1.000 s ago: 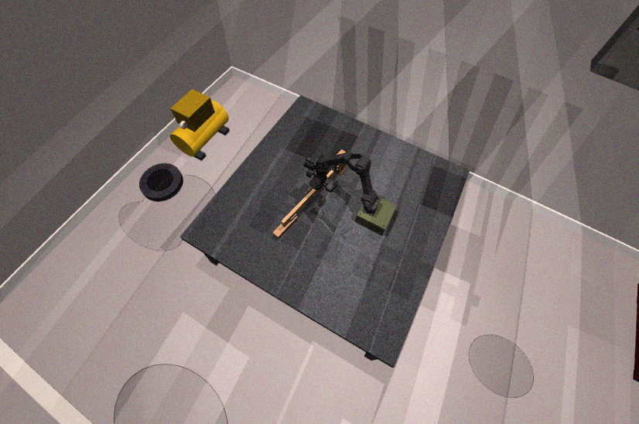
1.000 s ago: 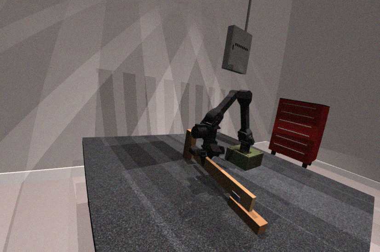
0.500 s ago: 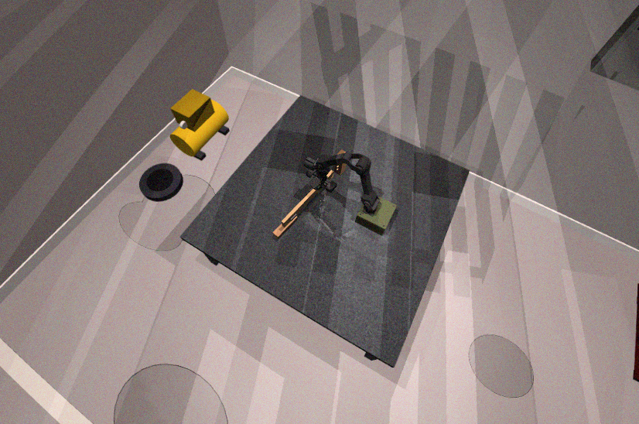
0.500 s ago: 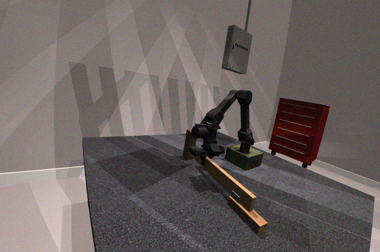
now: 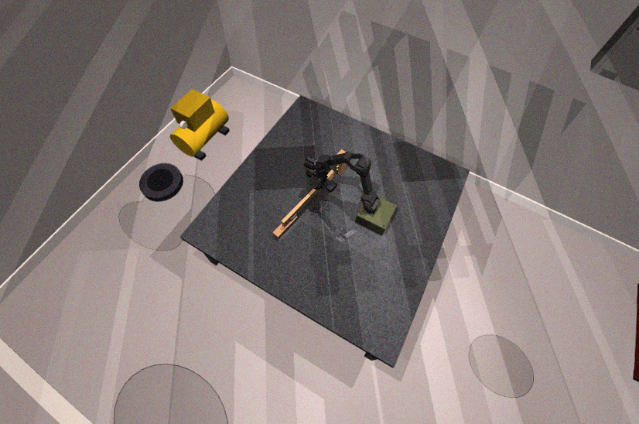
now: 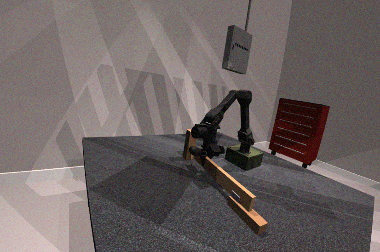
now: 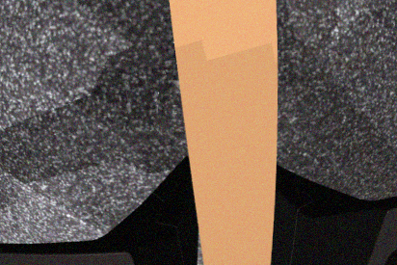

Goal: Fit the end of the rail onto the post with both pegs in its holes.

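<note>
While the claw clamps the rail near the post, worktop shows along both the rail's long edges.

The rail is light orange-tan, the arm black, its base olive green, and the table speckled dark grey with paler streaks.
</note>
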